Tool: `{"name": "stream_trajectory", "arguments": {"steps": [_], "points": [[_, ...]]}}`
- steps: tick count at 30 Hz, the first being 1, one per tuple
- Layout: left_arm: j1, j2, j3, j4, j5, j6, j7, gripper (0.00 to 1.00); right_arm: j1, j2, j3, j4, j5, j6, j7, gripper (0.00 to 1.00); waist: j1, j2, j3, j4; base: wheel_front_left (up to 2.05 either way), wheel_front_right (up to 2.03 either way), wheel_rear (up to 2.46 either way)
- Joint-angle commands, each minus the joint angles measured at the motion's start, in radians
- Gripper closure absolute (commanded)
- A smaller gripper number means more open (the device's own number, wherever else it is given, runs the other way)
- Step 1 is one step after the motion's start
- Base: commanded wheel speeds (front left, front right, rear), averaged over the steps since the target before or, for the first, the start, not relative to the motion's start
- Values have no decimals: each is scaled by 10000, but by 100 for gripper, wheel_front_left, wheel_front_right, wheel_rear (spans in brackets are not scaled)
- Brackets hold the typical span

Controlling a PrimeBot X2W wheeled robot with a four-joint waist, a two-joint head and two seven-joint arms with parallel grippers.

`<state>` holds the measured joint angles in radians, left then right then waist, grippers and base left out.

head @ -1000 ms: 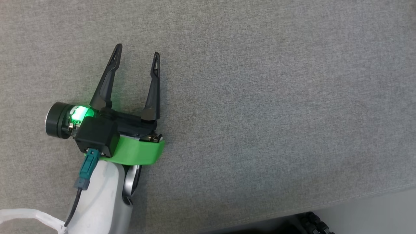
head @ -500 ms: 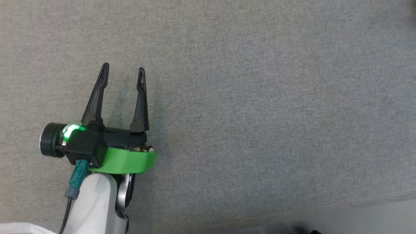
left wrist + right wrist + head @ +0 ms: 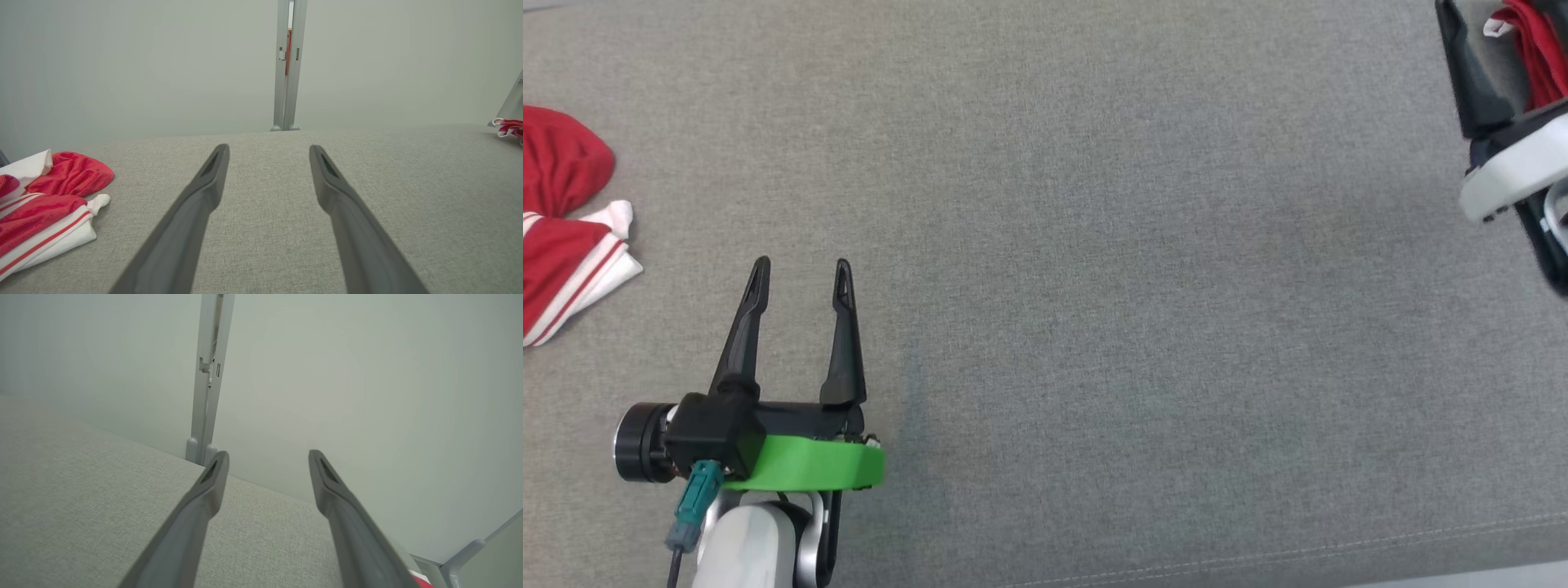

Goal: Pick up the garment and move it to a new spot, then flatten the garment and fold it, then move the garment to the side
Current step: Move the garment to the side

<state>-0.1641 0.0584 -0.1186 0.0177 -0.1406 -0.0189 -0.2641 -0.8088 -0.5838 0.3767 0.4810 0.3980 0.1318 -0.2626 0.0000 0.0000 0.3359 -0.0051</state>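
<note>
Grey upholstery (image 3: 1094,286) lies bare between two wide-open, empty grippers. Near-left, the left gripper (image 3: 800,263) moves raised beside a crumpled red-and-white garment (image 3: 564,245). At the far right, the right gripper (image 3: 268,454) hovers by another red garment (image 3: 1539,57), seemingly already set aside. The next pickup likely calls for reaching left and pinching a raised fold.

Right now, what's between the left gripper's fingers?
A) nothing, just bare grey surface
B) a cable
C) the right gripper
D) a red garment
A: the left gripper has its fingers spread over the bare grey surface, and the red-and-white garment lies apart, off to its left.
</note>
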Motion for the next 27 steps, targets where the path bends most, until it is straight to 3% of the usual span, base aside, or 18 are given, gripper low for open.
{"name": "stream_trajectory", "arguments": {"steps": [1, 13, 27], "points": [[200, 9, 74, 78, -146, -55, -1, 0, 546, 161, -274, -277, -165, -22, -28, 0, 0, 0, -662, 295, 0, 0, 0], [832, -26, 469, 544, -198, -236, -1, 0, 4635, 1719, -2520, -2396, -731, -20, -27, 0, 0, 0, -1705, 403, 0, 0, 0], [1284, -46, 777, 1141, -252, -531, -1, 0, 7566, 3215, -3879, -3587, -1083, -20, -30, 0, 0, 0, -2596, 514, 0, 0, 0]]}}
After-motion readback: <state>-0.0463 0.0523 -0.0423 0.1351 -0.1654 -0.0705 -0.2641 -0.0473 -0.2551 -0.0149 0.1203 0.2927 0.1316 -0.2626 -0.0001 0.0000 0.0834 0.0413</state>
